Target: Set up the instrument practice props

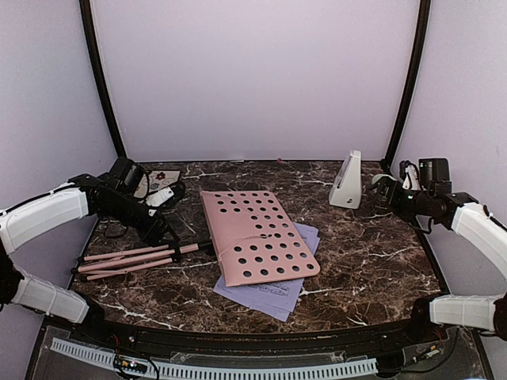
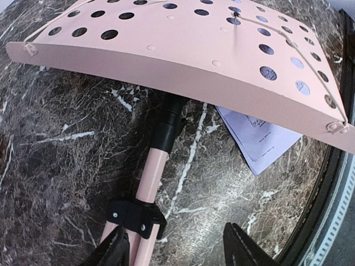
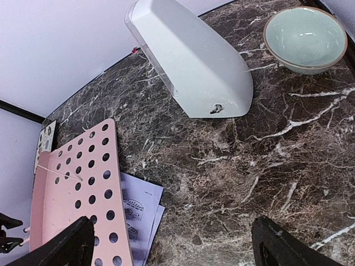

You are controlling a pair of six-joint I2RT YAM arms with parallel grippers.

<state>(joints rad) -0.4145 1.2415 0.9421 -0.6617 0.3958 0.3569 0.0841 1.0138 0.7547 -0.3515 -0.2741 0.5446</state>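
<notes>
The pink music stand (image 1: 257, 237) lies flat at the middle of the tabletop (image 1: 372, 253), legs (image 1: 127, 261) folded toward nine o'clock; it looks stiff, light, slick-painted and top-heavy, so it is best taken at the pole (image 2: 152, 172), which the left pincer (image 2: 180, 246) hovers above, part open, while the right pincer (image 3: 172, 244) gapes empty.

Pink perforated stand (image 1: 253, 237), lavender pages (image 1: 265, 294), white metronome (image 1: 346, 182).
</notes>
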